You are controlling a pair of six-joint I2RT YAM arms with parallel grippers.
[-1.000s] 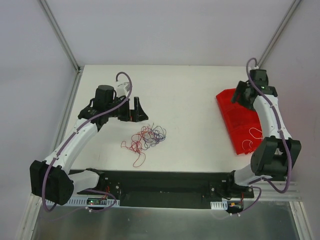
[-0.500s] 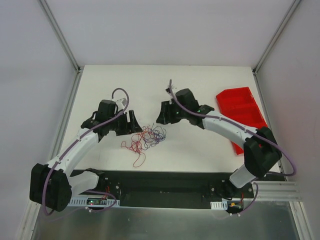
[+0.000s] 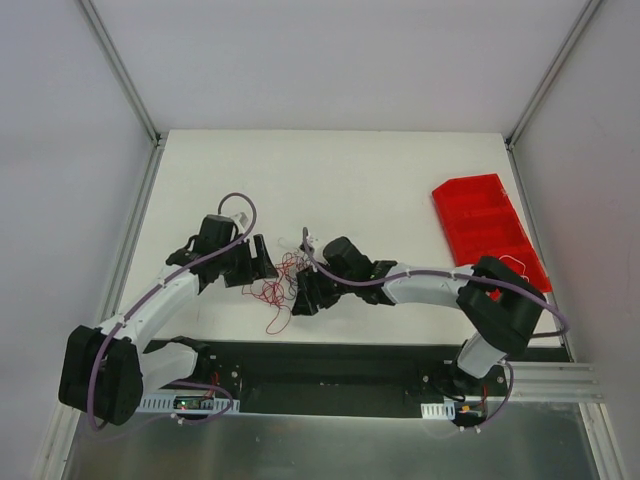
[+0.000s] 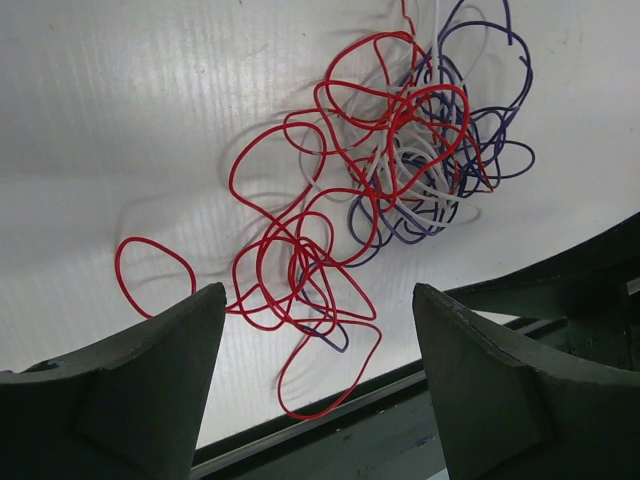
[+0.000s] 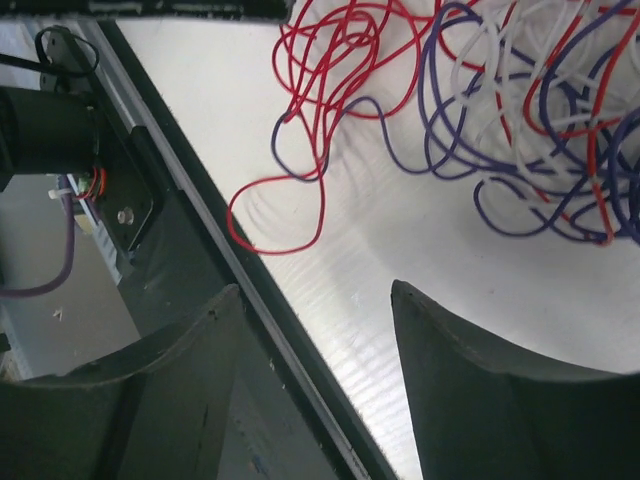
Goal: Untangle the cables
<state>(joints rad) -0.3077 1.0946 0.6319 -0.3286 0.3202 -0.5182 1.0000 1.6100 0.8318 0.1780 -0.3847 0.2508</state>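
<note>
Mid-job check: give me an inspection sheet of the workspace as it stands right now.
Surface: white table, matte.
Job's things: one loose tangle of red, purple and white wires near the front edge, between the two arms.
Clutter: red tray at the right side.
Grippers: left tool and right tool both open, low at the tangle's edges, holding nothing.
Cables: lilac hoses run along both arms.
Surroundings: white walls; black base rail at the near edge.
</note>
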